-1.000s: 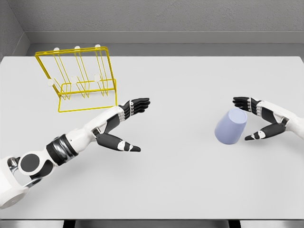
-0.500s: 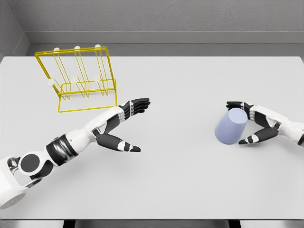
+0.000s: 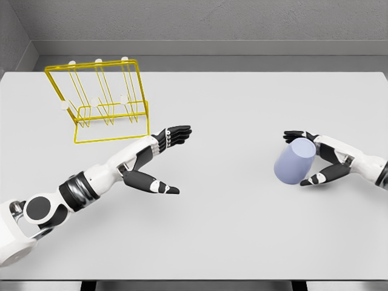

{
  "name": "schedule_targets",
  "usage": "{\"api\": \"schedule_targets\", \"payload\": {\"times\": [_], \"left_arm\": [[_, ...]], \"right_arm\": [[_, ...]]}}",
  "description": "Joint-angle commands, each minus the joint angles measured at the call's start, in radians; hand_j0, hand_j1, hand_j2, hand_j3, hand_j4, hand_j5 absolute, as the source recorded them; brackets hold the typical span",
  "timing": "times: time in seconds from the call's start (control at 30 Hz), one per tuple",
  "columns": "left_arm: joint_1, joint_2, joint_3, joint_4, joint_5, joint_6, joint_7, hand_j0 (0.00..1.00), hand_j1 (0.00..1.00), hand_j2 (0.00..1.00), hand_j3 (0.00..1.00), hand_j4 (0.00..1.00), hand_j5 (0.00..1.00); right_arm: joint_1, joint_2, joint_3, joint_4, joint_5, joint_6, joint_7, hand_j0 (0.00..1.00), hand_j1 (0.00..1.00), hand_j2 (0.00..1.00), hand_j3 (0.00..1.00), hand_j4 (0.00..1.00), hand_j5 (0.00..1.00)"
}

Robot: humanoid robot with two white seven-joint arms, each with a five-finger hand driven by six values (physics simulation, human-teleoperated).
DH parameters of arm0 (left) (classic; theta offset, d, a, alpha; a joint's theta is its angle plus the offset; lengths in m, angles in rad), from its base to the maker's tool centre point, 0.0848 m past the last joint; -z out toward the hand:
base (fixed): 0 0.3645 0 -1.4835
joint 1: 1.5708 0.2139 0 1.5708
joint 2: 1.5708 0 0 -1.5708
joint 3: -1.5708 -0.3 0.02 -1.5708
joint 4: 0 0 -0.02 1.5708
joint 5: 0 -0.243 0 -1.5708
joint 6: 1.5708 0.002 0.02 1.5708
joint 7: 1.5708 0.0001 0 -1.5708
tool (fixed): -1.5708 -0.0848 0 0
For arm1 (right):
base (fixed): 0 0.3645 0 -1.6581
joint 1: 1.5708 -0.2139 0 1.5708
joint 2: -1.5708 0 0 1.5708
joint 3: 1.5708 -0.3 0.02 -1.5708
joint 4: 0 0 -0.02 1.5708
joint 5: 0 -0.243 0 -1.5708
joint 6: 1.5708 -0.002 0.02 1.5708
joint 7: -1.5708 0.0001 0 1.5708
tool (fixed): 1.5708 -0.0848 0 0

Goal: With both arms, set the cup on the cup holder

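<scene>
— What is nearest the camera?

— The left arm, coming in from the lower left over the grey table. Its left hand hovers with the fingers stretched out flat and the thumb spread apart below them; it holds nothing.

— And on the other side?

— The right hand reaches in from the right edge. Its fingers reach behind the cup, and its thumb lies low beside the cup's right side. The hand cups around it loosely; I cannot tell whether the fingers actually press on it.

— Where is the cup itself?

— The pale blue cup sits on the table, upside down, right at the palm side of the right hand, between fingers and thumb. It is well apart from the left hand, off to that hand's right.

— Farther back?

— The yellow wire cup holder stands beyond the left hand, up and to its left, with white-tipped pegs. It is far from the cup and the right hand.
</scene>
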Motion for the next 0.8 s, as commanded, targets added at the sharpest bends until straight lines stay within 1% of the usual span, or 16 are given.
{"api": "schedule_targets", "payload": {"times": [0.0, 0.13, 0.27, 0.43, 0.6, 0.77], "left_arm": [[0.0, 0.0, 0.0, -0.001, 0.002, 0.0, 0.0, 1.0, 1.0, 1.0, 1.0, 1.0, 1.0], [0.0, 0.0, 0.0, 0.001, 0.002, 0.0, 0.0, 1.0, 1.0, 1.0, 1.0, 1.0, 1.0], [0.0, 0.0, 0.0, 0.001, 0.002, 0.001, 0.0, 1.0, 1.0, 1.0, 1.0, 1.0, 1.0], [0.0, 0.0, 0.0, 0.001, 0.002, 0.001, 0.0, 1.0, 1.0, 1.0, 1.0, 1.0, 1.0], [0.0, 0.002, 0.0, 0.003, 0.002, 0.001, 0.0, 1.0, 1.0, 1.0, 1.0, 1.0, 1.0], [0.0, 0.0, 0.002, 0.003, 0.004, 0.001, 0.0, 1.0, 1.0, 1.0, 1.0, 1.0, 1.0]], "right_arm": [[0.0, 0.0, -0.001, -0.005, -0.006, 0.001, 0.0, 1.0, 1.0, 1.0, 1.0, 1.0, 1.0], [0.0, 0.0, -0.002, -0.011, -0.006, 0.001, 0.0, 1.0, 1.0, 1.0, 1.0, 1.0, 1.0], [0.0, 0.007, -0.002, -0.014, -0.006, 0.001, 0.0, 0.96, 0.96, 0.96, 0.96, 0.96, 0.96], [-0.002, 0.008, -0.002, -0.014, -0.006, 0.001, -0.002, 0.88, 0.88, 0.88, 0.88, 0.88, 0.88], [-0.003, 0.008, -0.002, -0.014, -0.008, 0.001, -0.003, 0.77, 0.77, 0.77, 0.77, 0.77, 0.77], [-0.003, 0.008, -0.002, -0.014, -0.006, 0.001, -0.003, 0.74, 0.74, 0.74, 0.74, 0.74, 0.74]]}}
